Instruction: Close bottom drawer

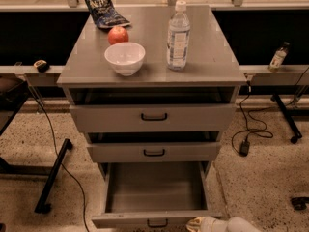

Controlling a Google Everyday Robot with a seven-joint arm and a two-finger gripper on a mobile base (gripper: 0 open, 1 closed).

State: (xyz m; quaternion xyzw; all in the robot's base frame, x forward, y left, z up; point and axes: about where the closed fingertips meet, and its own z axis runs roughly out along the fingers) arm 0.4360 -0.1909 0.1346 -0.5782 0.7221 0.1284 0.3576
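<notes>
The bottom drawer (pixel 154 187) is the lowest of three in a grey metal cabinet. It is pulled far out and shows an empty grey box. Its slim front (pixel 149 220) with a small black handle (pixel 157 223) sits at the frame's lower edge. My gripper (pixel 199 223) is at the bottom right of the view, just below the right part of the drawer front, with the white arm trailing off to the right. The middle drawer (pixel 154 152) and top drawer (pixel 153 117) above it stand slightly open.
On the cabinet top stand a white bowl (pixel 124 58), a red apple (pixel 118 35), a water bottle (pixel 177 36) and a chip bag (pixel 106 10). Black cables (pixel 245 129) and a stand leg (pixel 54 177) lie on the speckled floor either side. A small bottle (pixel 278 57) sits on the right ledge.
</notes>
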